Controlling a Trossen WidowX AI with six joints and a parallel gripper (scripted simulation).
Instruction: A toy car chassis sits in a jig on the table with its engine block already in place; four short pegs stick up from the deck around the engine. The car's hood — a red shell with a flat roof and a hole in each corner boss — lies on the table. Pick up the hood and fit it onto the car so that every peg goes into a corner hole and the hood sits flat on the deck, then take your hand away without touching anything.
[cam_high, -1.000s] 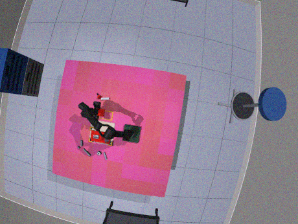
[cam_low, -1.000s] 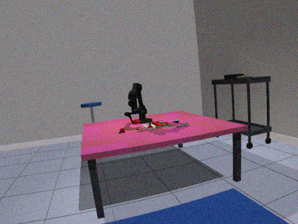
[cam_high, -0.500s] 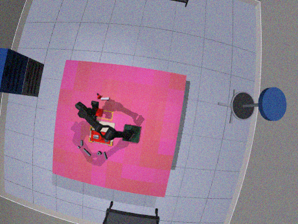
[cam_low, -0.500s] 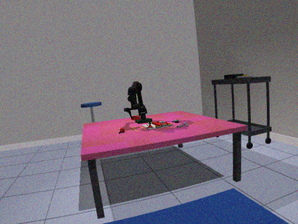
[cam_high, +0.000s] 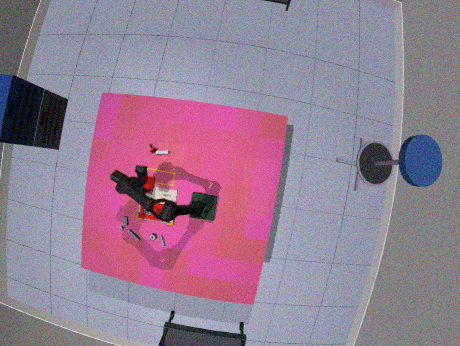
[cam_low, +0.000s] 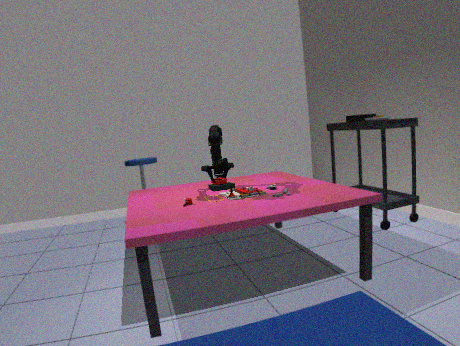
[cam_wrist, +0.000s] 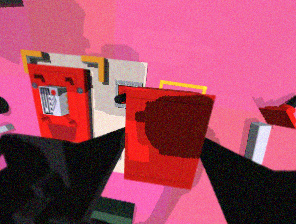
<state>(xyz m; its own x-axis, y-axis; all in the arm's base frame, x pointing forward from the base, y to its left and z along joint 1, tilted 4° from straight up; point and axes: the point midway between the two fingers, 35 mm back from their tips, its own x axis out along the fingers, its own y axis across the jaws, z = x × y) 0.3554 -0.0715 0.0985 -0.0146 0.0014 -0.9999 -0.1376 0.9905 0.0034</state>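
Note:
The red hood (cam_high: 149, 183) (cam_low: 219, 181) (cam_wrist: 159, 172) is held between the two black fingers of my gripper (cam_high: 147, 182) (cam_low: 219, 178) (cam_wrist: 162, 135), roof toward the wrist camera, above the table. The gripper is shut on its sides. Left of it in the wrist view, the red chassis (cam_wrist: 76, 100) sits in the jig with yellow corner brackets (cam_wrist: 94, 60). The grey-white engine block (cam_wrist: 55, 101) stands on the deck. Small dark marks show around the engine; the pegs are too blurred to tell apart. The hood's corner holes cannot be made out. The arm partly covers the chassis in the top view.
A pale board (cam_high: 167, 193) (cam_wrist: 106, 80) lies beside the chassis, with a black-and-red part on it. A yellow outline (cam_high: 161, 171) (cam_wrist: 183, 84) is on the table. A white bar (cam_high: 162, 152) (cam_wrist: 258, 142) lies beside a red piece. Small grey parts (cam_high: 134, 234) lie beyond the jig.

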